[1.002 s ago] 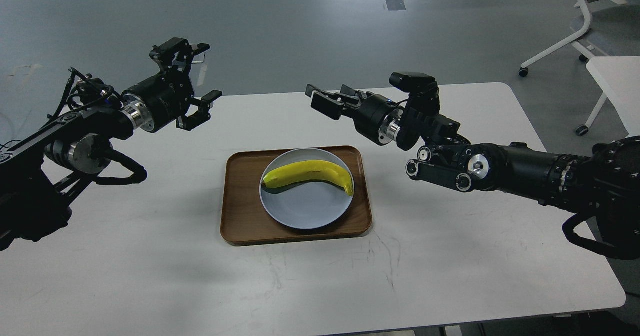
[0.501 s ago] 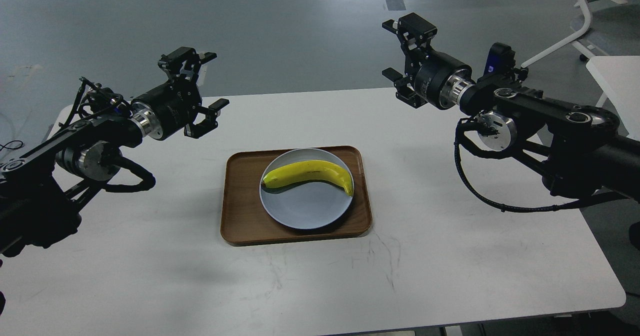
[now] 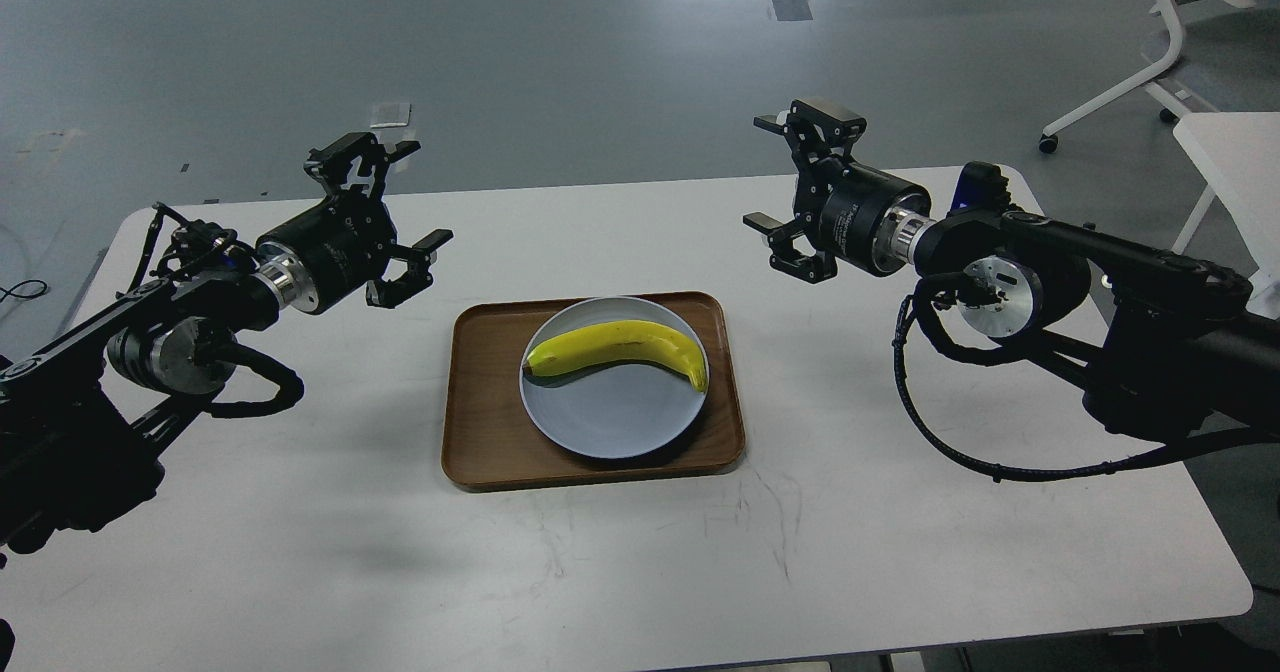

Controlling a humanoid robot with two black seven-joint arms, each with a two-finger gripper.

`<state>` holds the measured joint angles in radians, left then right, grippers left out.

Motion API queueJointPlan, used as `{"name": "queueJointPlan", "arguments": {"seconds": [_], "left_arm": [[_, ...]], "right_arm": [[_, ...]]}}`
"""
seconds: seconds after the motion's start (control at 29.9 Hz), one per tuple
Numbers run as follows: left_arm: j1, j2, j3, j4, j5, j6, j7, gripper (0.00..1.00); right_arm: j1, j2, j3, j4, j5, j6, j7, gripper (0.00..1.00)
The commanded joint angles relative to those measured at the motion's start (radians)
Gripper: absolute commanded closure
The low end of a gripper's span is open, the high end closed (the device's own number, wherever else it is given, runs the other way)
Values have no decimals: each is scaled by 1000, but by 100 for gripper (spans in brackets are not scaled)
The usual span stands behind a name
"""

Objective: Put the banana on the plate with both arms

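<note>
The yellow banana (image 3: 620, 346) lies across the upper half of the pale blue-grey plate (image 3: 612, 420), its dark stem tip at the left. The plate sits on a brown wooden tray (image 3: 480, 422) in the middle of the white table. My left gripper (image 3: 405, 202) is open and empty, held above the table to the upper left of the tray. My right gripper (image 3: 765, 174) is open and empty, held above the table to the upper right of the tray. Both grippers are well apart from the banana.
The white table (image 3: 900, 532) carries only the tray. A white chair base (image 3: 1150, 62) and the corner of a second white table (image 3: 1230, 162) stand at the far right on the grey floor.
My right arm swung back from near the tray and rose. My left gripper lowered and shifted slightly. The banana and plate have not moved.
</note>
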<state>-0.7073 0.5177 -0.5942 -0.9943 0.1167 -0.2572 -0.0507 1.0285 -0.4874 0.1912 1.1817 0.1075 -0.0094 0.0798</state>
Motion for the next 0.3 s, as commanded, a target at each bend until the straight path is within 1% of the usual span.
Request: {"name": "queueJointPlan", "arguments": {"seconds": [0.0, 0.1, 0.23, 0.27], "left_arm": [[0, 5, -18, -18, 0, 1, 0, 2], [0, 10, -19, -40, 0, 1, 0, 2], [2, 18, -26, -40, 0, 1, 0, 2], [2, 19, -26, -41, 0, 1, 0, 2]], "right_arm": [[2, 1, 27, -5, 6, -1, 0, 0], [13, 1, 33, -10, 24, 2, 1, 0], [25, 7, 28, -28, 11, 8, 5, 0], [28, 3, 28, -24, 9, 8, 15, 0]]}}
